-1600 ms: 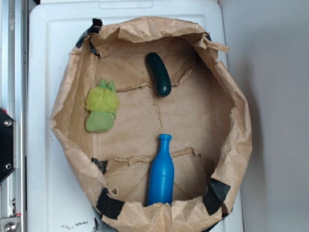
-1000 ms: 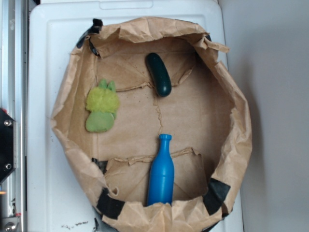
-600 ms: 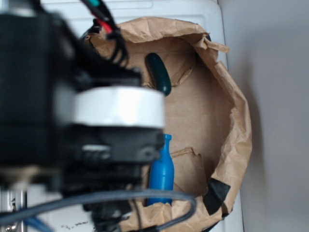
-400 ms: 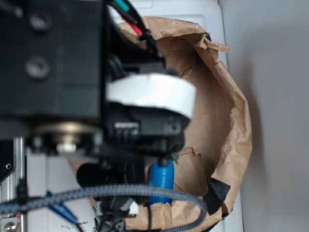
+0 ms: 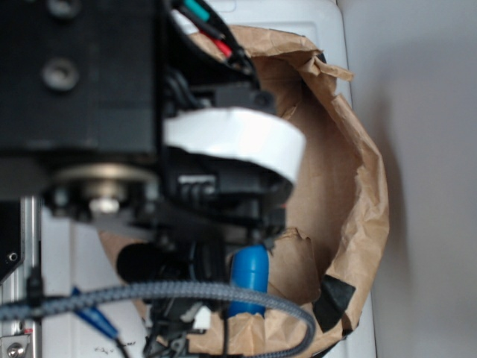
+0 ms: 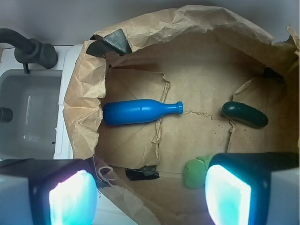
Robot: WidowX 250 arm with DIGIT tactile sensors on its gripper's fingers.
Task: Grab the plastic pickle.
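Jaws: you see them spread wide in the wrist view, holding nothing. The gripper (image 6: 150, 194) shows as two blocky fingers (image 6: 228, 194) at the bottom corners, their inner pads glowing pale cyan, blurred by nearness.

Plastic pickle (image 6: 244, 114): smooth, glossy, very dark green oblong with rounded ends. It lies on the bag floor ahead of the jaws and off toward the pad on the picture's right, well apart from it, tilted slightly. In the exterior view the arm hides it from you.

Paper bag (image 6: 201, 28): brown, crumpled, its walls rolled down into a rough ring; the floor is creased and torn along its folds. Black tape patches sit at the rim.

Blue bottle (image 6: 138, 112): hard plastic, smooth, long neck with a ribbed cap, lying on its side ahead of the jaws, nearer the picture-left pad.

Plush toy (image 6: 196, 171): fuzzy light green, partly hidden behind the picture-right finger, just beside it.

Arm (image 5: 112, 112): black housing with a white band and braided grey cable.

Writing: you can read no label or brand anywhere.
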